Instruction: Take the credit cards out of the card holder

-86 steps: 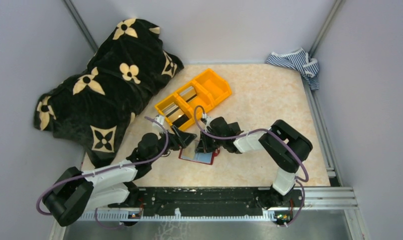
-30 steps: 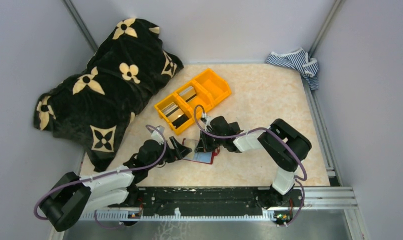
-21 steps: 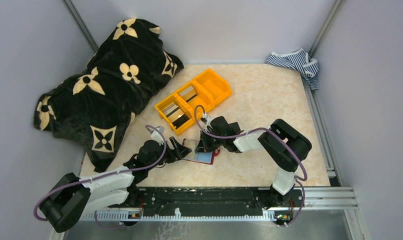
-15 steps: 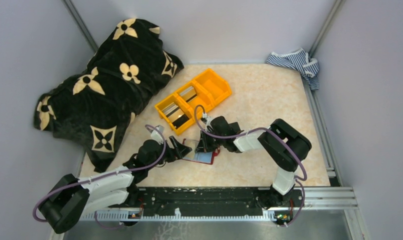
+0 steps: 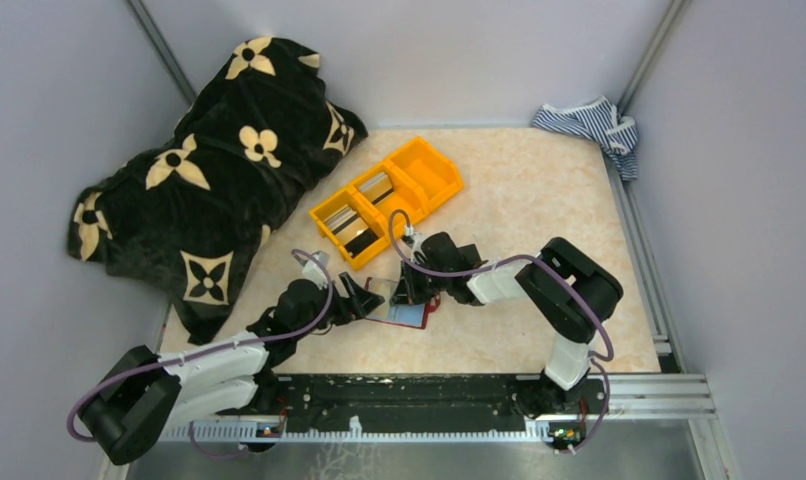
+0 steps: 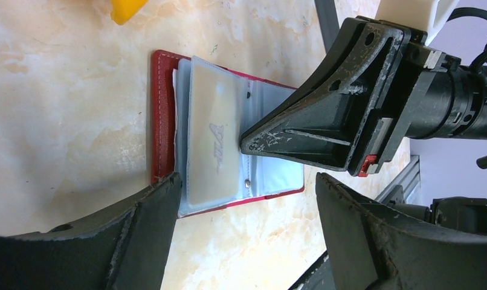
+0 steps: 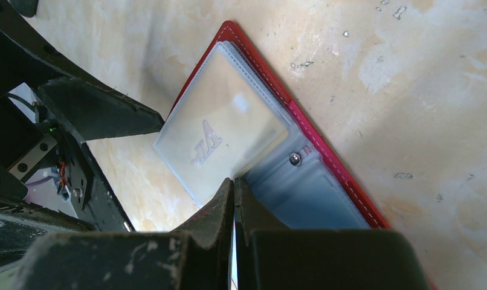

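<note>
Our closed right tool (image 7: 234, 181) pins the open holder (image 5: 397, 312) mid-frame, left tool (image 6: 247, 187) wide beside it; cards (image 5: 376, 186) sit in the bin (image 5: 434, 165), one card (image 6: 214, 139) left sleeved.

The card holder (image 6: 162, 121) is dark red with a line of white stitching along its edge. Its inner pockets (image 7: 316, 196) are light blue, with a small silver stud (image 7: 295, 159), and a frosted pale sleeve (image 6: 214, 142) bears a faint grey logo. The table (image 5: 519, 190) is beige with cream marbling. The bin (image 5: 441, 170) is bright orange-yellow, and the cards (image 5: 376, 186) in it are silver-grey and black. The blanket (image 5: 199, 170) is black with cream flower motifs. The cloth (image 5: 589, 122) at the far right corner is striped blue and white. The left fingers (image 6: 138, 241) and right fingers (image 6: 325, 115) are black with pale scuffs. The cables (image 5: 459, 272) are purple.
</note>
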`<state>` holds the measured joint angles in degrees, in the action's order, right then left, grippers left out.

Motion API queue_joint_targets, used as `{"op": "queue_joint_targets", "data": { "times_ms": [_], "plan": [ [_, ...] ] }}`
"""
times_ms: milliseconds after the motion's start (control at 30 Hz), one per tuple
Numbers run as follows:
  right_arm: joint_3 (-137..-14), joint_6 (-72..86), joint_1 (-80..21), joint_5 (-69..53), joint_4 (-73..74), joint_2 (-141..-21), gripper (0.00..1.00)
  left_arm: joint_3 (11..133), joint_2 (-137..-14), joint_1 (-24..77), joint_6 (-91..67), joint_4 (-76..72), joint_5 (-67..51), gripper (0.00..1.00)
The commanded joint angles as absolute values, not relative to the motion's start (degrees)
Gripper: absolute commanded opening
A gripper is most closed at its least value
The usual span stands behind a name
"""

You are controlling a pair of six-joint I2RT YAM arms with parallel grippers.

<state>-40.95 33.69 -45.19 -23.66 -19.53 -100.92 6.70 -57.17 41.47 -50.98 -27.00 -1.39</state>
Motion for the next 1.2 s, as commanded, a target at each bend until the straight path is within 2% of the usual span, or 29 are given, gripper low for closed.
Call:
{"op": "queue_joint_targets", "data": {
  "times_ms": [0, 600, 1067, 1167],
  "plan": [
    [-40.03, 31.92, -45.27, -18.92, -13.18, -104.63, 0.0, 7.93, -57.87, 41.4, -51.37, -29.47, -2.99, 0.86],
    [-39.75, 32.12, -45.27, -18.84, -13.45, -104.49, 0.0, 9.06, -61.61, 41.4, -52.93, -34.88, -8.26, 0.86],
    [-37.0, 34.88, -45.03, -15.97, -13.99, -99.69, 0.0, 16.27, -75.9, 41.57, -53.89, -47.12, -17.48, 0.84],
    [-35.04, 36.21, -45.04, -14.86, -14.44, -96.57, 0.16, 16.88, -77.53, 41.57, -54.09, -47.94, -18.07, 0.84]
  ]
}}
